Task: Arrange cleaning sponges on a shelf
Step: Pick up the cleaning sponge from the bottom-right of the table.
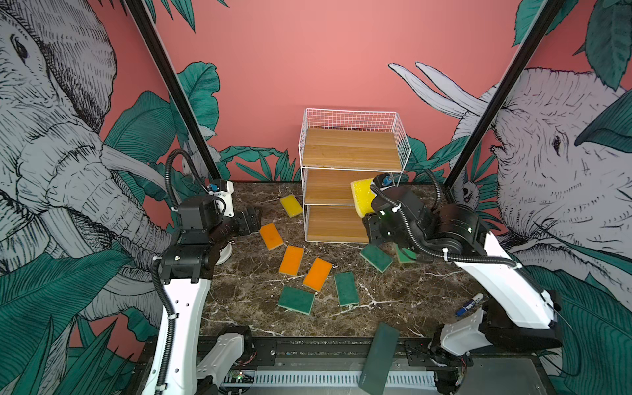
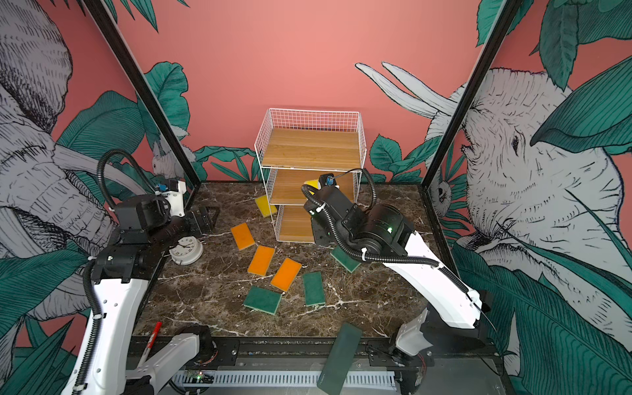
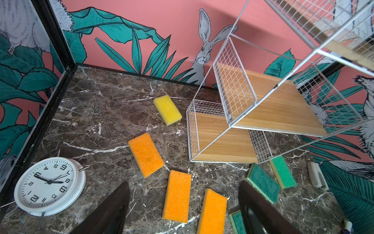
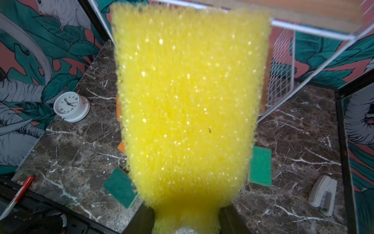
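The white wire shelf (image 1: 352, 147) with three wooden boards stands at the back of the marble table. My right gripper (image 4: 186, 218) is shut on a yellow sponge (image 4: 188, 101), squeezing its near end. That sponge (image 1: 363, 195) is held up in front of the shelf's middle tier. My left gripper (image 1: 251, 219) hangs open at the left, holding nothing, over the orange sponges (image 3: 145, 154). A second yellow sponge (image 1: 291, 205), three orange ones (image 1: 291, 260) and several green ones (image 1: 296, 300) lie on the table in front of the shelf.
A white clock (image 2: 186, 251) lies under the left arm. A long dark slab (image 1: 379, 357) leans over the table's front edge. A stapler (image 4: 322, 197) and a blue marker (image 1: 470, 304) lie at the right, a red pen (image 2: 150, 338) at the front left.
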